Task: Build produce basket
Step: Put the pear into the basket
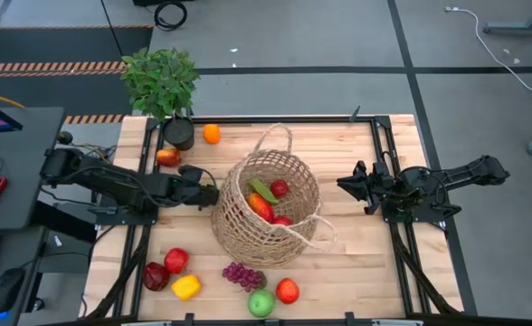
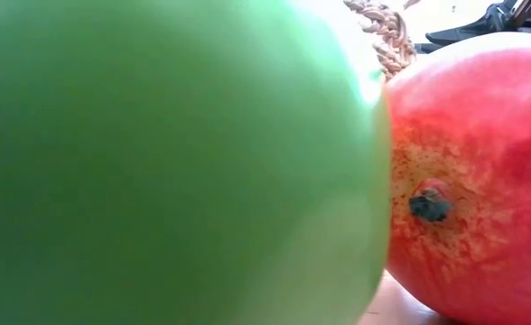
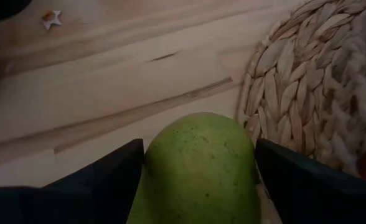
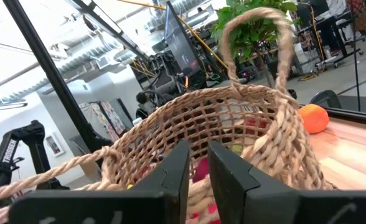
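Note:
The wicker basket stands mid-table and holds a green cucumber and red fruit. Against the basket's left side, my left gripper is open and tipped down. In the left wrist view a green, speckled fruit lies on the wood beside the basket's base, filling the gap between the fingers of the left gripper. My right gripper is nearly shut and waits to the basket's right, touching nothing. More produce lies along the near edge. My left gripper comes at the green fruit slanting down from the table's left, one finger on each side of it. Both fingers stand right against its flanks; I cannot tell whether they touch it. The fruit rests on the table.
A potted plant, an orange and an apple sit far left. Near edge: red pepper, yellow pepper, grapes, green apple, red apple. The last two fill the low view.

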